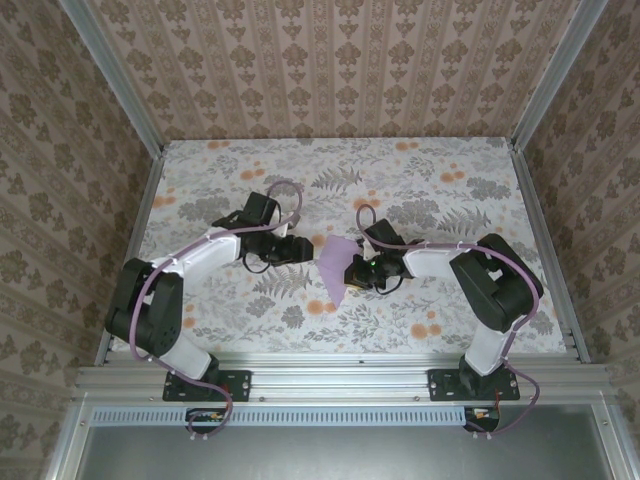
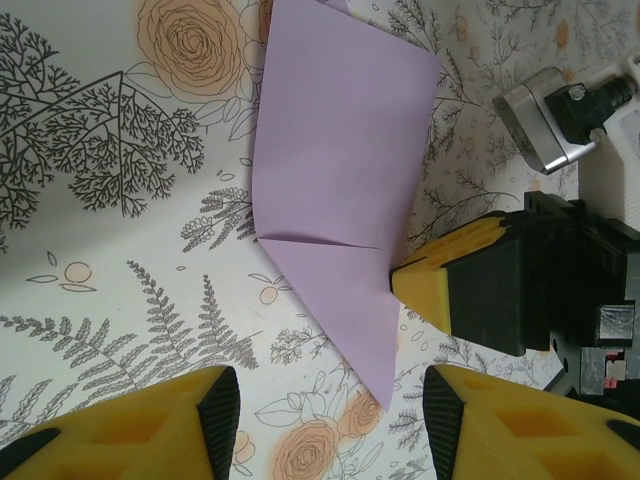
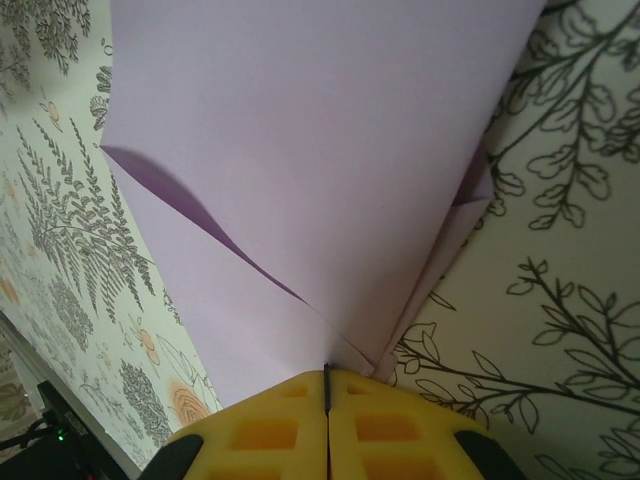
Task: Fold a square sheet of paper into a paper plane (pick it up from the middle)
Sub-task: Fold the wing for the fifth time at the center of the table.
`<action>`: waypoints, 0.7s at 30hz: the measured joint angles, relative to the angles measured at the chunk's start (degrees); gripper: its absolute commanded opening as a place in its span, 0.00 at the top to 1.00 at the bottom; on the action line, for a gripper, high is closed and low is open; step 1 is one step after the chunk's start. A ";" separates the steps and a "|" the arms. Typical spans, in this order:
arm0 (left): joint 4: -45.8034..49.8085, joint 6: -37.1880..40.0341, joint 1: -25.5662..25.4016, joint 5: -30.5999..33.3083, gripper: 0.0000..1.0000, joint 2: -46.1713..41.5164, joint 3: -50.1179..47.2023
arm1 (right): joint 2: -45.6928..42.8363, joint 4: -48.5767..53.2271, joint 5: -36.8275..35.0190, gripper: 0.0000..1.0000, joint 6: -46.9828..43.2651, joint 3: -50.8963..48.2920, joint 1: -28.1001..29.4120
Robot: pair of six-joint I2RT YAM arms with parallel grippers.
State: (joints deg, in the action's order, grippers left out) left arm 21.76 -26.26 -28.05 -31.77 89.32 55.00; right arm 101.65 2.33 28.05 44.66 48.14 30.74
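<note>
Top external view — a lilac paper, partly folded to a point, sits on the table between both arms. The right gripper is clenched on its folded corner; the left gripper hovers just beside it — jaws apart, grasping nothing.

square sheet of paper: plain pale lilac, partly folded. outline wide at one end, tapering to point at other. lies on table near middle, mostly flat. straight crease runs across it where taper begins. one slanted flap lifted slightly, darker underside showing. folds converge at one side edge, and that spot is pinched between closed jaws of right gripper.
</note>
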 measured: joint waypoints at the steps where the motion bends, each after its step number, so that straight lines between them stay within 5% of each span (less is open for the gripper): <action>1: -0.81 -0.55 -0.07 -0.04 0.46 0.00 -0.52 | 0.00 -0.42 0.22 0.91 -0.09 -0.20 -0.13; 21: -19.82 -18.91 -8.37 6.75 0.56 3.91 -9.55 | 0.00 -7.13 3.21 0.95 -0.81 -3.69 -1.25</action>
State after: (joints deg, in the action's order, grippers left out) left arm 1.93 -45.17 -36.42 -25.02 93.23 45.45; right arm 101.65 -4.80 31.27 43.86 44.45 29.50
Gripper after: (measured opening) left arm 0.450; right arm 0.071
